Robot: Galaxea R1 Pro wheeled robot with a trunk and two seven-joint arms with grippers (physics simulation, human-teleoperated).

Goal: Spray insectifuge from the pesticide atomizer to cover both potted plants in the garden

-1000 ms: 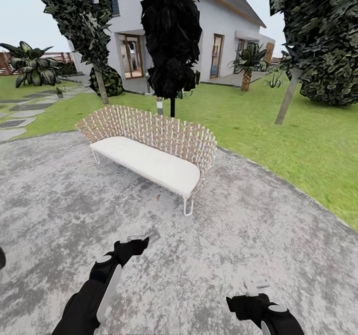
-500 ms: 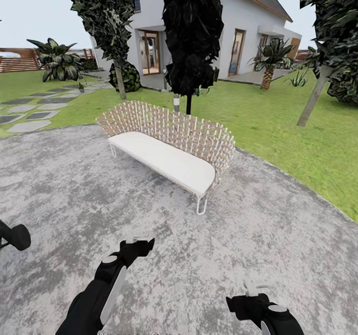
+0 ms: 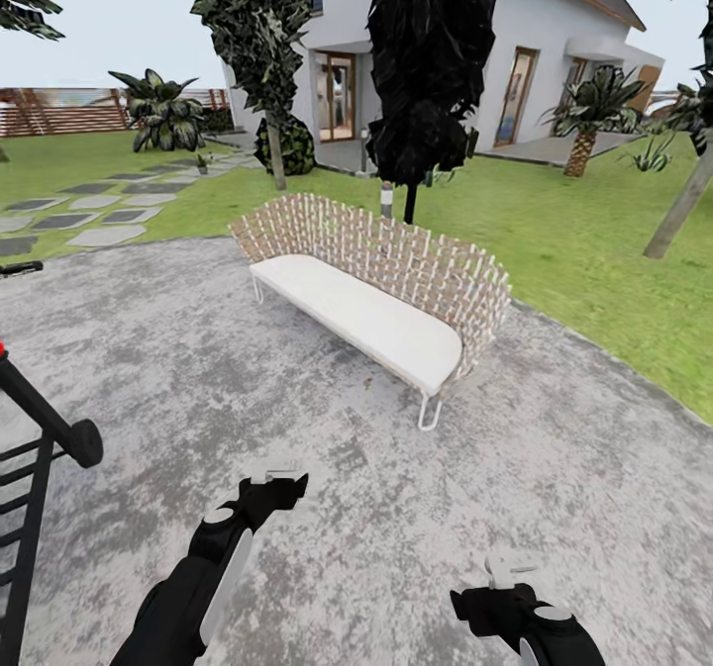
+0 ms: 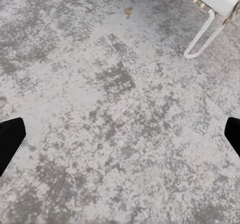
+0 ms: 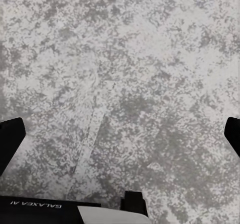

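At the far left of the head view a black metal frame with a red tip is seen on the grey paving. Beyond it, stepping stones are laid across the lawn toward a small potted plant beside the path, well apart from the robot and up-left of both arms. The pesticide atomizer cannot be made out. The left tool is held forward and low, its fingers spread wide and empty; it is judged the nearer arm. The wicker bench stands ahead. The right tool is tucked close, likewise wide open and empty.
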